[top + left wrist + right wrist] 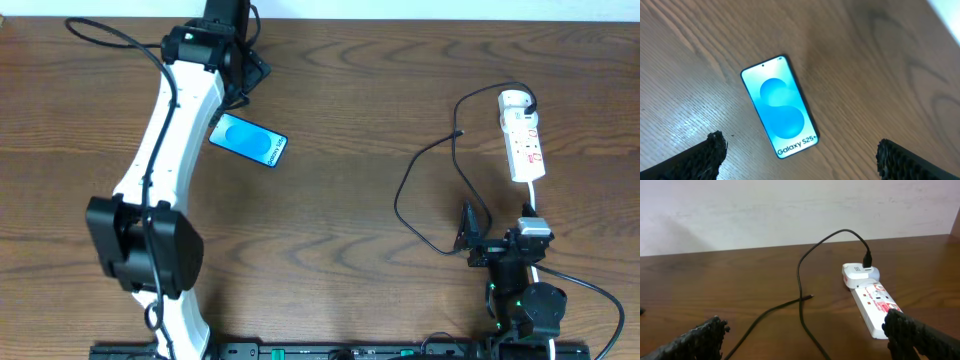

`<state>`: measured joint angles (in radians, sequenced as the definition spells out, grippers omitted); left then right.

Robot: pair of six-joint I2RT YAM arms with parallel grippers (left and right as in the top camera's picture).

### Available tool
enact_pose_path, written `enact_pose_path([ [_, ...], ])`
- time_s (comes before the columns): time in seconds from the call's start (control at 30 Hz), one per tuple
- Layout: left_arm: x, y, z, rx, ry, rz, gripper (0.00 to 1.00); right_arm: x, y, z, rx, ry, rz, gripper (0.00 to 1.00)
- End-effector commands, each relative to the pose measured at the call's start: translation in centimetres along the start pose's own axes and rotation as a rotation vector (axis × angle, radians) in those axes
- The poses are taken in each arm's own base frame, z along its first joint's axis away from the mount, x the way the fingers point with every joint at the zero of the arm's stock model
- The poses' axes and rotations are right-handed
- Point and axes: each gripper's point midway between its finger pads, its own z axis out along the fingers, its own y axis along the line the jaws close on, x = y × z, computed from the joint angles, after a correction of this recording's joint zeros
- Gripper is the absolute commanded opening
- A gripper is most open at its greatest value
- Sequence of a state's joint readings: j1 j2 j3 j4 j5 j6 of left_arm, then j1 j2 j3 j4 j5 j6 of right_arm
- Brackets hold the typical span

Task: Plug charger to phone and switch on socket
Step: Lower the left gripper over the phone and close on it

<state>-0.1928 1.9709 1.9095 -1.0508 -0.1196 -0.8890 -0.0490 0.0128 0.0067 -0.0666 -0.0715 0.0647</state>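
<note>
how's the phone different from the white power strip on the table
The phone shows a cyan-blue screen in a dark frame; the power strip is white with red marks. The phone lies diagonally on the left side; the power strip runs nearly straight on the far right. The power strip has the black charger cable plugged into its end; nothing is plugged into the phone. Both lie flat on the table.

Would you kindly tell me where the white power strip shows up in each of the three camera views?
Overhead: the power strip lies at the upper right.
Left wrist: not in it; only the phone on the table.
Right wrist: right of centre, in the lower half.
Shared landmark: the black charger cable, looping left of the strip in overhead and right wrist.
</note>
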Motion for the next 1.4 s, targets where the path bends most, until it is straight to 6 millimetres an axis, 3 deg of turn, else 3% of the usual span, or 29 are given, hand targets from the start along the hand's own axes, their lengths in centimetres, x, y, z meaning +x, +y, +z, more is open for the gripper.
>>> enact_pose_path([
  [0.0,0.5,0.5,3.1,-0.075,0.022,-0.050,0.98,0.0,0.1,0.0,-0.006,-0.001,0.009,0.99],
  [0.1,1.9,1.5,5.9,-0.147,0.072,-0.115,0.98,0.0,0.1,0.0,-0.006,-0.001,0.009,0.99],
  [0.27,3.0,2.0,8.3,-0.182,0.135,-0.145,0.98,0.0,0.1,0.0,-0.006,-0.001,0.009,0.99],
  [0.6,3.3,3.4,10.0,-0.201,0.202,-0.207,0.98,0.0,0.1,0.0,-0.006,-0.001,0.009,0.99],
  [1.37,5.5,3.8,13.9,-0.223,0.253,-0.199,0.98,0.0,0.1,0.0,-0.006,-0.001,0.009,0.99],
])
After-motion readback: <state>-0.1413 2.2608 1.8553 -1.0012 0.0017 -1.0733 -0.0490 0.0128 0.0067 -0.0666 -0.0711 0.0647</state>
